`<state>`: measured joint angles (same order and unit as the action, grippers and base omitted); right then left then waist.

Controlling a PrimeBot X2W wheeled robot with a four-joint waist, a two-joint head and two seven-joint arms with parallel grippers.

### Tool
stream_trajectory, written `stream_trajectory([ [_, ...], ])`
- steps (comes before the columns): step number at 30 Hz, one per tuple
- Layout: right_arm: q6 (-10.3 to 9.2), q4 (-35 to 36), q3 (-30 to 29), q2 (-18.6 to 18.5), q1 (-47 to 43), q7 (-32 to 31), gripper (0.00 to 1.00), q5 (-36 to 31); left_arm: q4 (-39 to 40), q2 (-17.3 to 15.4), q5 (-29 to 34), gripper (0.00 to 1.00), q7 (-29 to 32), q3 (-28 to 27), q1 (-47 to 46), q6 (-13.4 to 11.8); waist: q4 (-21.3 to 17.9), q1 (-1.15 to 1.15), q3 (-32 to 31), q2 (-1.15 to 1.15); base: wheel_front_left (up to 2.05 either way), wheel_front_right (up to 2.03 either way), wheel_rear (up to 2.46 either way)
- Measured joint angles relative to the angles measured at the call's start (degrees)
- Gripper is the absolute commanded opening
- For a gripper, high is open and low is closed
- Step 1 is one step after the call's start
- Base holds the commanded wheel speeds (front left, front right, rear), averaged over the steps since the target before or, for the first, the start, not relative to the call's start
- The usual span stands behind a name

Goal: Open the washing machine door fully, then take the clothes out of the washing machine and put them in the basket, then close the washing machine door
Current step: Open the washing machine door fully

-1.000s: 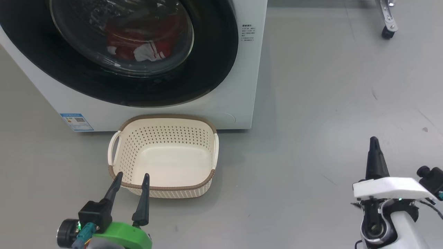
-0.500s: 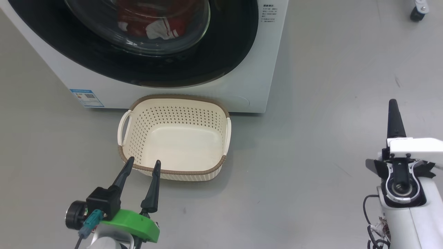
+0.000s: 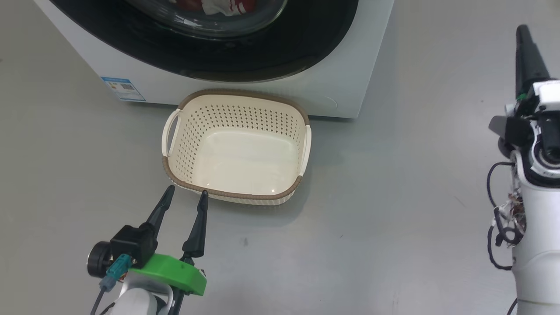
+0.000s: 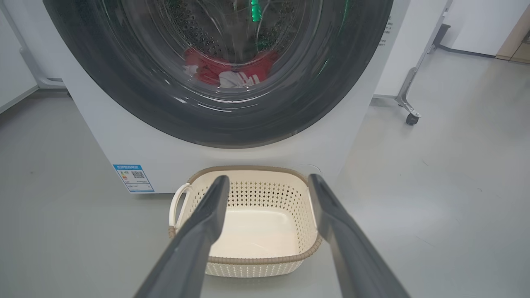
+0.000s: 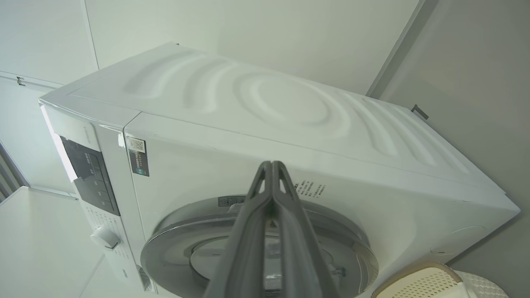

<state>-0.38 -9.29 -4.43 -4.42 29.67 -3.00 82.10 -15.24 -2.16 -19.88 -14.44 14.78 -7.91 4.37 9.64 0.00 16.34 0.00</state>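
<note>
Here, in the head view, my left claw [image 3: 188,190] sits at the lower left with its fingers spread and nothing between them, tips just short of the near rim of the basket [image 3: 236,194]. The basket stands on the grey floor [image 3: 393,197] in the middle of the frame, its far rim close against the foot of the washer [image 3: 350,65]. The door [image 3: 262,57] is shut along the top edge, and the clothes [image 3: 223,6] show red and white behind its glass. A blue sticker [image 3: 123,89] marks the washer's lower corner at the upper left. My right claw [image 3: 521,30] points up at the upper right, well apart from the basket.

From the left wrist, my spread fingers frame the basket at the lower centre. Above it the door's black rim fills the upper half, with the clothes lying low in the drum behind the glass. A wheeled leg [image 4: 408,111] stands at the right.

From the right wrist, my fingers are pressed together, pinching nothing, and rise over the door at the lower centre. The washer's white top crosses the middle, a control panel [image 5: 89,174] and knob [image 5: 105,239] sit at the left, and a corner of the basket shows at the lower right.
</note>
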Motion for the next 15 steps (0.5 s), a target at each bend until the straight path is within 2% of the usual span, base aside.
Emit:
stream_trajectory([
  [8, -3.88, -0.4, 0.5, -3.3, 6.8, -4.4, 0.0, 0.0, 0.5, 0.0, -1.3, 1.0, 0.0, 1.8, -2.5, 0.0, 1.8, 0.0, 3.1, 0.0, 0.0, 0.0, 0.0],
  [15, -5.53, -2.4, 1.4, -4.8, 13.2, -8.8, 0.0, 1.5, 0.7, 0.0, -2.5, 1.0, 0.0, 3.1, -3.7, 0.0, 3.4, 0.0, 6.0, 0.0, 0.0, 0.0, 0.0],
])
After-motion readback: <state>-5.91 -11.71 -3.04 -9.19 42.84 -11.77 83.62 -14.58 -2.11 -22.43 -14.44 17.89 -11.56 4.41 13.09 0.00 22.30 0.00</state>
